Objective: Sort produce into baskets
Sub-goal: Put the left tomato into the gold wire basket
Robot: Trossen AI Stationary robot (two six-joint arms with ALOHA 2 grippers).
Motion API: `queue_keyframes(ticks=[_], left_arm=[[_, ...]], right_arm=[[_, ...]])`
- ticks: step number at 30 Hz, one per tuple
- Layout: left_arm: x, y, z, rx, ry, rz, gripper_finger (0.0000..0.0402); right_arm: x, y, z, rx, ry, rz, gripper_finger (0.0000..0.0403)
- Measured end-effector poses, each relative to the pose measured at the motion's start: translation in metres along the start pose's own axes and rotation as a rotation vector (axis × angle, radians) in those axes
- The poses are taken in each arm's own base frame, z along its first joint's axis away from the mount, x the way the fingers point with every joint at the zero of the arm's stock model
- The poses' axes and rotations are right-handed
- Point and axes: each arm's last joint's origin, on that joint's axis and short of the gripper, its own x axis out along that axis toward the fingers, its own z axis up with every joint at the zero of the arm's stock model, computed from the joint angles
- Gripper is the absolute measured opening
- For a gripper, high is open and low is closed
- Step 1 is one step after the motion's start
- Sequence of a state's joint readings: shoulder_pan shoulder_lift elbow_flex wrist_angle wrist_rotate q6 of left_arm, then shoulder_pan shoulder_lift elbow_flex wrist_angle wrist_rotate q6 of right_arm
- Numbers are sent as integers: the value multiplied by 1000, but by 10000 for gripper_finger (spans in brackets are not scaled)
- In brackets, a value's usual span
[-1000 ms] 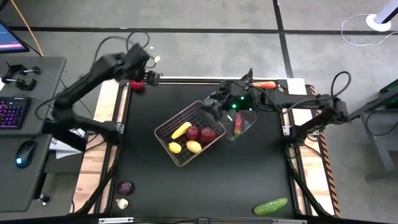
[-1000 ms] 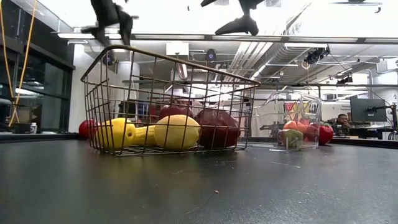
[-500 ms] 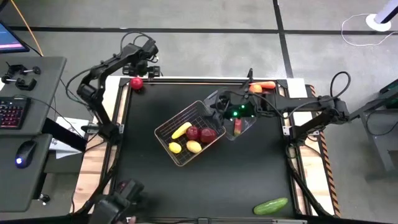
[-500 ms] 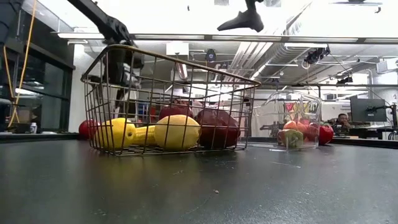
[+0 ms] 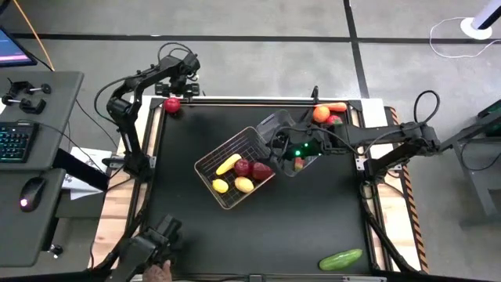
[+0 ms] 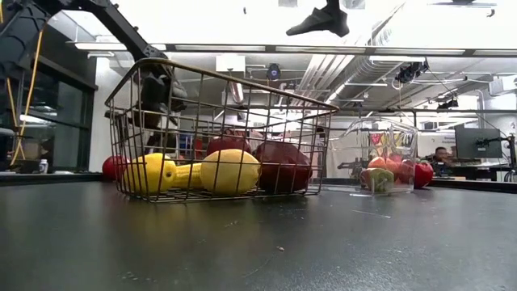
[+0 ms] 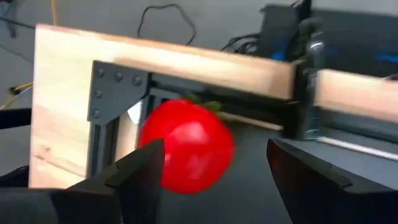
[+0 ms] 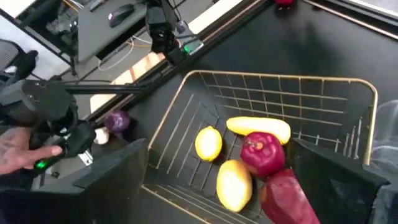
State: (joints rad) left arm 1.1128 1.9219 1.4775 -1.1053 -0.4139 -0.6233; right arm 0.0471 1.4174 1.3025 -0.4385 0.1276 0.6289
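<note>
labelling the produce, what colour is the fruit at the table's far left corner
Red: the apple fills the left wrist view, ahead of the open left pincer.

Two baskets: one wire point(image 5: 235, 167), one clear tub point(image 5: 305, 153). In the wire one, two lemons point(image 5: 244, 185), one banana point(image 5: 228, 164), two dark red fruits point(image 5: 243, 167). Loose (on the bench): one apple point(image 5: 172, 105), one orange point(image 5: 321, 113), one carrot point(image 5: 337, 106), one cucumber point(image 5: 340, 259), one red onion, one garlic bulb.
</note>
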Motion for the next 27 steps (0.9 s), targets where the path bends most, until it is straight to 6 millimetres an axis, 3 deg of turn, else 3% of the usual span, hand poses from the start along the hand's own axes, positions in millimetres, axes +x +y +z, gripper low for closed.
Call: queue_keyframes(ticks=[5, 15, 27], left_arm=[[7, -5, -1, -3, -17, 51, 271], [5, -6, -2, -186, -158, 183, 271], [8, -6, 12, -286, -237, 128, 264]], right_arm=[[0, -3, -4, -3, 40, -31, 376], [0, -4, -6, -6, 59, -45, 376], [0, -5, -7, 42, 72, -58, 376]])
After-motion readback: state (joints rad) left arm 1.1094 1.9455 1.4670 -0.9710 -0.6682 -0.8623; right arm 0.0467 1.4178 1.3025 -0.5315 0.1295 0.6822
